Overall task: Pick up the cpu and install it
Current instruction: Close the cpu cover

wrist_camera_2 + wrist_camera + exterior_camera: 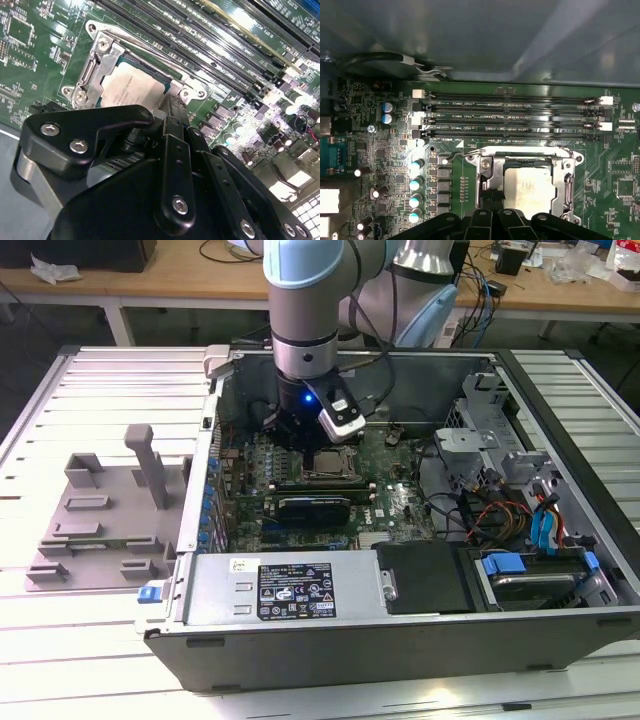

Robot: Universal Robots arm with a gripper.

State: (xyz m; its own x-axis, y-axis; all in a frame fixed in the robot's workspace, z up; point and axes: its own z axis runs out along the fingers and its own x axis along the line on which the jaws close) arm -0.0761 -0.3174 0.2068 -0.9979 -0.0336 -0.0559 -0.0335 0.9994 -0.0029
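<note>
We logged a white slatted table (100, 640) with a wooden bench (150, 285) behind it. In the exterior view, an open computer case (420, 645) lay on the table and a grey plastic tray (100, 510) sat toward the exterior view's left of it, just outside the case wall. The arm (310, 300) reached straight down into the case. Its gripper (305, 445) hung low over the green motherboard (400, 500), right at the socket. The cpu (328, 462) showed as a pale square there, just under the gripper. A power supply box (280, 590) sat along the near edge of the case.

In the second wrist view, the cpu (132, 90) lay flat inside the metal socket frame (102, 55), silver top up. The gripper (160, 117) was black with screwed linkages, and its tip was down at the chip's edge. It was closed and not gripping the chip. Memory slots (210, 35) ran beside the socket.

In the first wrist view, the cpu (527, 187) sat level in the socket frame (567, 175), with the frame's metal all around it. The gripper (492, 210) was just beside the chip, and again it was closed on nothing. Four memory slots (510, 117) lay between the socket and the case wall (470, 40). A row of capacitors (415, 185) stood near the frame.
</note>
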